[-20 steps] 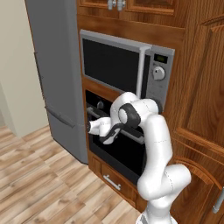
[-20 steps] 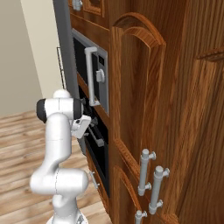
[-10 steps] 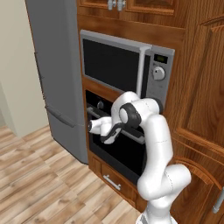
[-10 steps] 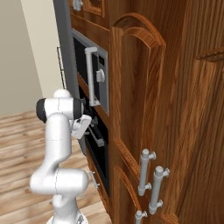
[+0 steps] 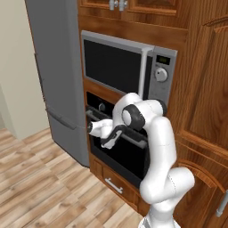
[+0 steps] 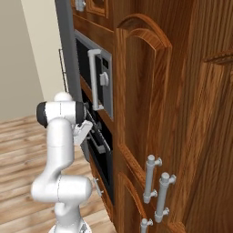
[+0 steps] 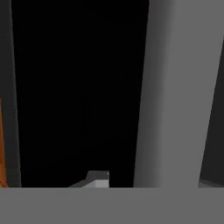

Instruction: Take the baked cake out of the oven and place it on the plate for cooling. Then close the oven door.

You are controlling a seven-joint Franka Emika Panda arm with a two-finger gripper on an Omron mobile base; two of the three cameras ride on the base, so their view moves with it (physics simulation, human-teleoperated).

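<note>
Reaching in at the front of the oven [image 5: 118, 147], my hand [image 5: 105, 136] sits at the middle left of the left base view, right against the long grey bar handle [image 5: 116, 128] that runs across the top of the oven door [image 5: 120, 153]. Looking along the hand, that bar handle [image 7: 175, 92] stands as a broad grey band down the right of the frame with black glass beside it, so I am very close to it, but my fingertips are hidden and I cannot tell whether the hand has clamped on the bar or is merely set around it. I have come to the handle because the door has only just begun to tip open, and nothing inside can be reached until it swings down. I judge that the opening step is the one in hand. From the right base view my hand [image 6: 83, 132] presses in at the lower middle left, wrist bent toward the cabinet face, which suits a pull outward and down. The baked cake must be behind the dark glass; I cannot see it, nor any plate. Above the oven sits the silver-framed microwave [image 5: 129, 71], and to the left stands the tall grey fridge [image 5: 58, 75], both to be left alone.
</note>
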